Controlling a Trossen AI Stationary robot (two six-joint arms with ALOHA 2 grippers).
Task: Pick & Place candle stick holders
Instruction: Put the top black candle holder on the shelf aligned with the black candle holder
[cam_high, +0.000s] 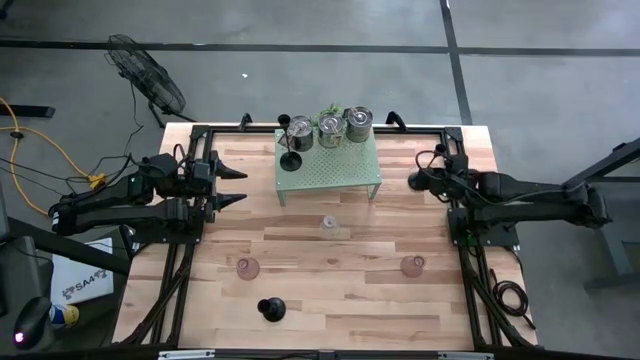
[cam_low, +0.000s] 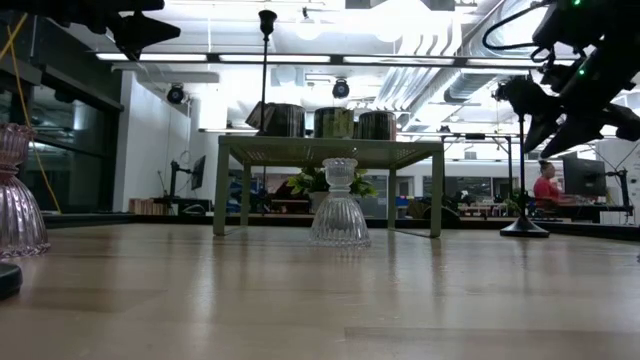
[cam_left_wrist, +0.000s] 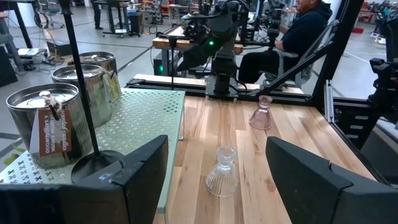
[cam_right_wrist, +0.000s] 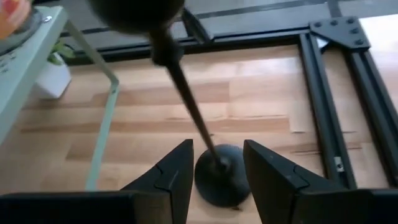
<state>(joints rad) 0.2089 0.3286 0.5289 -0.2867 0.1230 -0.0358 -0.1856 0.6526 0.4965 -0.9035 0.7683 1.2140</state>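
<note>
high view: pale green rack (cam_high: 329, 168) carries three silver cups (cam_high: 330, 130) and one black holder (cam_high: 290, 160). Left on the table: clear glass holder (cam_high: 328, 226), two pink holders (cam_high: 248, 267), black holder near the front edge (cam_high: 272, 309), another black one by the right gripper (cam_high: 422, 180).
low view: clear holder (cam_low: 339, 203) stands in front of the rack, apart from it; right-side black holder (cam_low: 523, 226) upright on its base.
left wrist view: left gripper (cam_left_wrist: 214, 180) spread, empty, waiting beside the rack.
right wrist view: right gripper's fingers straddle the black stem, gaps showing, not pinching.
progress: one holder placed, my guess.
</note>
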